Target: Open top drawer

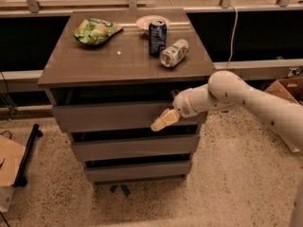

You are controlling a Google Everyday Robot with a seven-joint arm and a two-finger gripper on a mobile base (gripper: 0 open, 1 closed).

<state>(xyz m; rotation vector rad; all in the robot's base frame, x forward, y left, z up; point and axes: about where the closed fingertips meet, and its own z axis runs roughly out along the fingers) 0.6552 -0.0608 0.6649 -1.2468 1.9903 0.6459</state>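
Reaching in from the right, the gripper (pixel 164 120) sits against the front of the top drawer (pixel 106 117), near that panel's right edge and low on it, its pale yellow tip angled down and to the left. It is spread wide open. Behind it the white arm (pixel 236 94) runs off toward the right edge of the view.

The top drawer is the uppermost of three grey-brown fronts in the cabinet, directly under the cabinet top (pixel 99 63), with a dark gap along its upper edge. Below it sit the middle drawer (pixel 128 148) and the bottom drawer (pixel 137 171), each parted from the one above by a dark slot.

On the cabinet top, a green snack bag (pixel 94 30) lies near the back left corner. A white plate (pixel 147 21) rests at the back edge, right of centre, and a blue can (pixel 157 32) stands upright just in front of it. A white can (pixel 174 53) lies on its side beside the blue can, toward the right edge, one end facing the front edge.

The cabinet stands on a speckled floor (pixel 227 183). A cardboard box (pixel 289 86) shows at far right.
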